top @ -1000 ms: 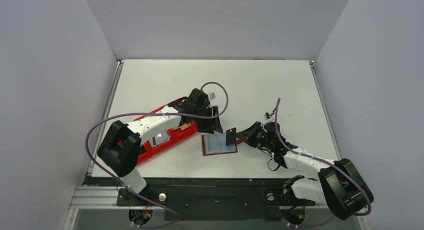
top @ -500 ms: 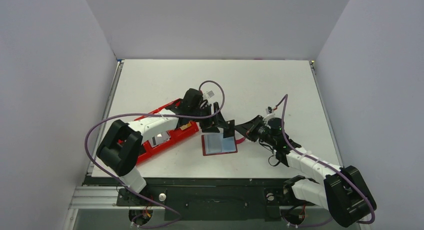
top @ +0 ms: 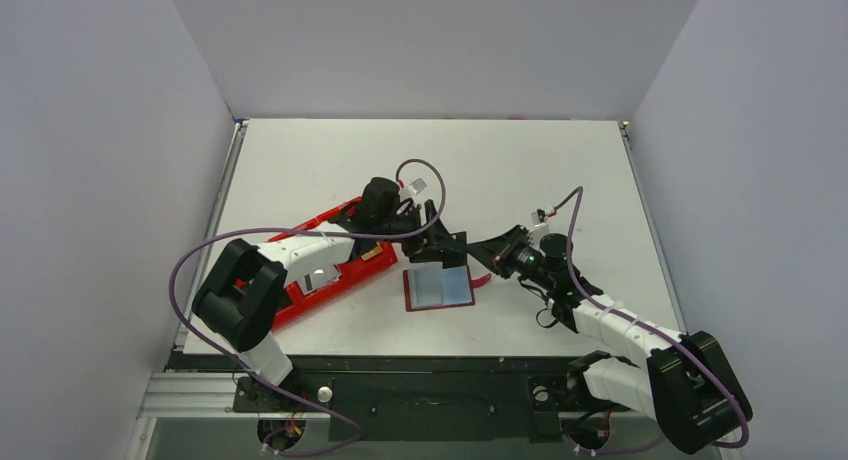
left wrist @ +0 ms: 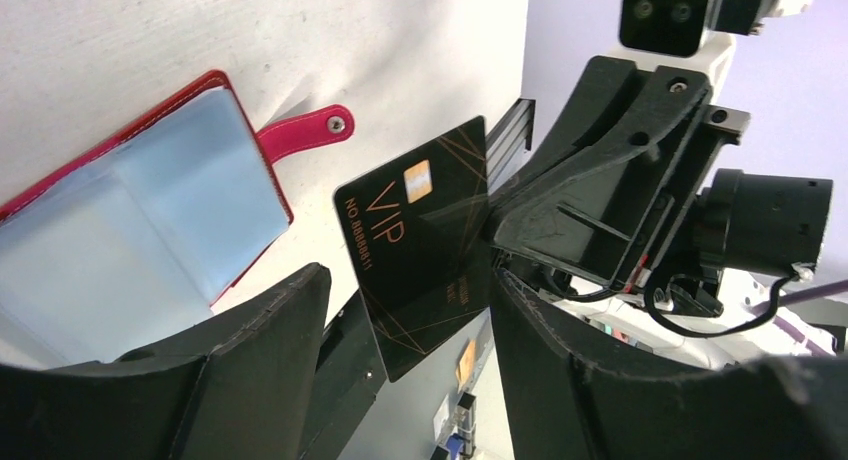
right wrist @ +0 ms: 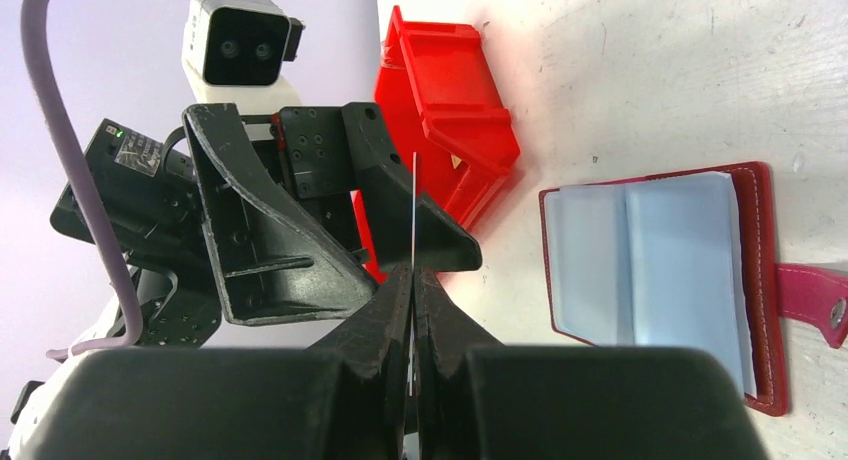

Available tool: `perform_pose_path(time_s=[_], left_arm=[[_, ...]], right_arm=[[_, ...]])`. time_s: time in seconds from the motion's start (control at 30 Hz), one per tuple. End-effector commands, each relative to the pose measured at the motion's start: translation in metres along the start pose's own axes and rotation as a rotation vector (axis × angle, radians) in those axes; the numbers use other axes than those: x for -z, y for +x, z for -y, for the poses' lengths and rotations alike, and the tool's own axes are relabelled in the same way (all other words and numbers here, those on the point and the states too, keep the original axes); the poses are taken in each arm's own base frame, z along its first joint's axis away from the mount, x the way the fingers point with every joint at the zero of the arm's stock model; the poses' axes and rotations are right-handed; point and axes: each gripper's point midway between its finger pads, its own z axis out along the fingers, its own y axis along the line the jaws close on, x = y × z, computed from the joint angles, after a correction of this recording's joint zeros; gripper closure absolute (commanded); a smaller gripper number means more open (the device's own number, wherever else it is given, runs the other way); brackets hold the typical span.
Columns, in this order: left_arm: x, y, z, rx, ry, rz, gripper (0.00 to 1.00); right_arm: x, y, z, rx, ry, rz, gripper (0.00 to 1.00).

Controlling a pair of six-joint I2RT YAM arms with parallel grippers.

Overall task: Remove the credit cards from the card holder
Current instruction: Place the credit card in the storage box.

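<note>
Evidently for a handover, the right pincer (right wrist: 412, 280) grips a black credit card (left wrist: 425, 245) edge-on between the wide jaws of the left pincer (top: 440, 242), above the desk (top: 520, 170), while the emptied-looking card holder (right wrist: 650, 270) lies open at centre frame.

Bright red compartment tray (top: 345, 284), askew on the left of a white tabletop (top: 520, 170); plain pale grey walls (top: 430, 40) on three sides.
</note>
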Motion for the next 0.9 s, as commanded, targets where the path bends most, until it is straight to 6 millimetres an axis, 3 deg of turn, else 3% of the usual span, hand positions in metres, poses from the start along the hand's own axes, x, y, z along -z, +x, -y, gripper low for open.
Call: perform_pose_path(time_s=[0.0, 0.17, 0.43, 0.57, 0.63, 0.67, 0.73, 0.87], left_arm=[[0.009, -0.01, 0.036, -0.043, 0.143, 0.03, 0.46], [0.009, -0.007, 0.042, -0.021, 0.179, 0.017, 0.59], [0.009, -0.007, 0.042, -0.015, 0.188, 0.015, 1.0], [0.009, -0.008, 0.04, -0.016, 0.174, 0.019, 1.0], [0.009, -0.008, 0.037, -0.021, 0.151, 0.02, 1.0], [0.009, -0.008, 0.035, -0.031, 0.143, 0.027, 1.0], [0.01, -0.008, 0.032, -0.039, 0.124, 0.032, 1.0], [0.016, -0.007, 0.023, -0.057, 0.064, 0.051, 1.0]], right_arm=[[0.0, -0.004, -0.018, 0.017, -0.068, 0.009, 1.0], [-0.001, -0.003, -0.014, 0.023, -0.058, 0.003, 1.0], [0.0, -0.003, -0.012, 0.041, -0.044, 0.005, 1.0], [0.0, -0.002, -0.011, 0.065, -0.023, 0.003, 1.0], [-0.001, -0.004, -0.01, 0.087, 0.0, 0.006, 0.89], [0.0, -0.004, -0.009, 0.106, 0.02, 0.006, 0.68], [0.002, -0.007, -0.006, 0.142, 0.062, 0.023, 0.44], [0.009, -0.016, -0.001, 0.222, 0.163, 0.052, 0.3]])
